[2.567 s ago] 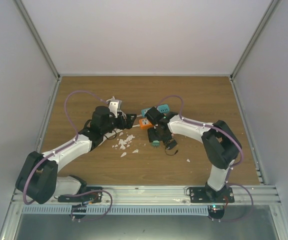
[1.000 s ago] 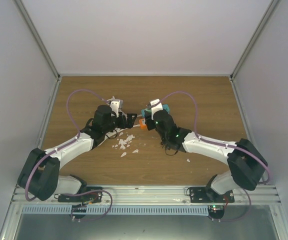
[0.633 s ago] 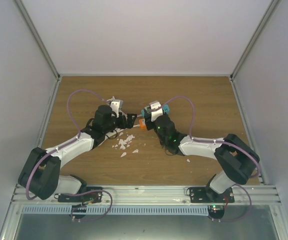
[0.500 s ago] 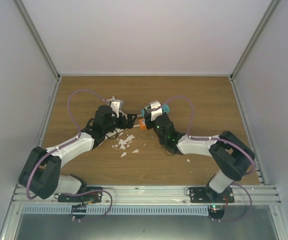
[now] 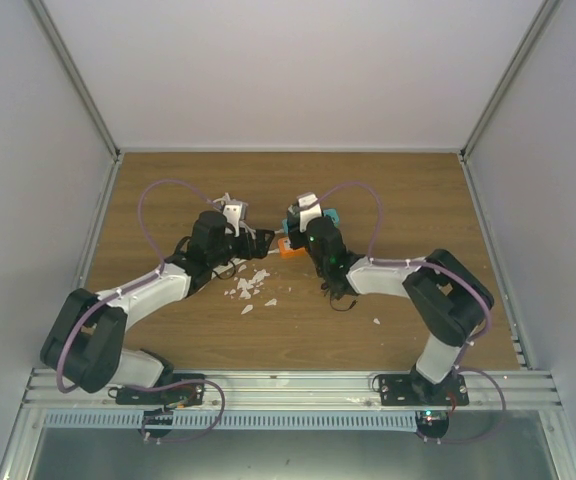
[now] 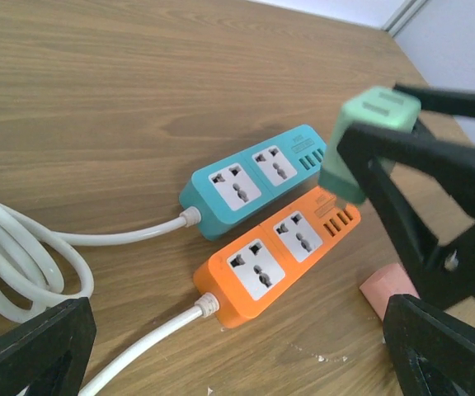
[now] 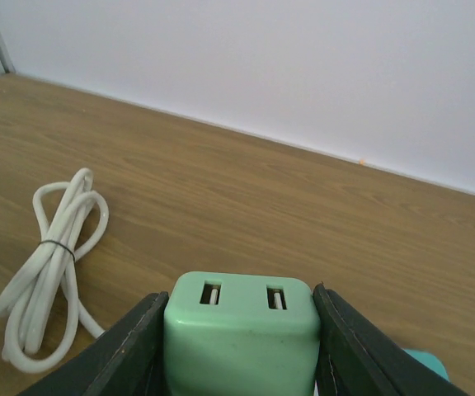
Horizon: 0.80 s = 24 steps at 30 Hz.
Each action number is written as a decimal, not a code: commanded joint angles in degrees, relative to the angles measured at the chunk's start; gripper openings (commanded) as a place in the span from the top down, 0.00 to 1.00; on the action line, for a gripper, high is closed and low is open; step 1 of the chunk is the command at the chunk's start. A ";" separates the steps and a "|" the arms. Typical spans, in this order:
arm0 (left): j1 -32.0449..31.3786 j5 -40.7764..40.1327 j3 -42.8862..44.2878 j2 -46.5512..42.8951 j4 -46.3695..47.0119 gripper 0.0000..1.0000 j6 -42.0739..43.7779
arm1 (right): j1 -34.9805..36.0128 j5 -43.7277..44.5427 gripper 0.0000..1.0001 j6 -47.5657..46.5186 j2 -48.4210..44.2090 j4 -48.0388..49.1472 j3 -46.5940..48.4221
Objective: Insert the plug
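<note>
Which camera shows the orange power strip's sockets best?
Left wrist: the orange power strip lies in full view, with both sockets facing the camera. Top external shows it only as a small, distant orange patch. Right wrist misses it entirely.

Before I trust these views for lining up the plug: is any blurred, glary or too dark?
Left wrist: strips sharp, evenly lit, no glare; the plug slightly soft. Right wrist: plug crisp though cropped at the bottom, cord clear, wall bright but not blown out. Top external: soft even light, but strips tiny and partly hidden by the arms.
</note>
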 commanded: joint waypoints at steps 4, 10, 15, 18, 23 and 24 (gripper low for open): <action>-0.59 0.72 2.23 2.83 1.55 0.01 0.24 | -4.98 -5.71 1.00 0.24 5.21 -6.97 7.49; -0.77 0.58 2.41 3.53 1.71 0.01 0.26 | -8.78 -8.65 0.99 1.68 9.02 -9.60 11.11; -1.06 0.69 2.75 4.60 1.86 0.01 0.31 | -9.80 -9.08 0.99 2.29 11.90 -13.28 14.59; -1.36 0.62 3.06 5.57 1.77 0.01 0.50 | -10.09 -9.10 1.00 3.23 13.89 -15.08 16.54; -1.79 0.27 3.51 6.09 1.30 0.01 0.77 | -10.52 -8.23 1.00 3.44 16.52 -17.32 20.05; -1.75 0.27 3.55 6.17 1.31 0.01 0.85 | -10.81 -8.21 0.99 3.79 17.10 -17.94 20.73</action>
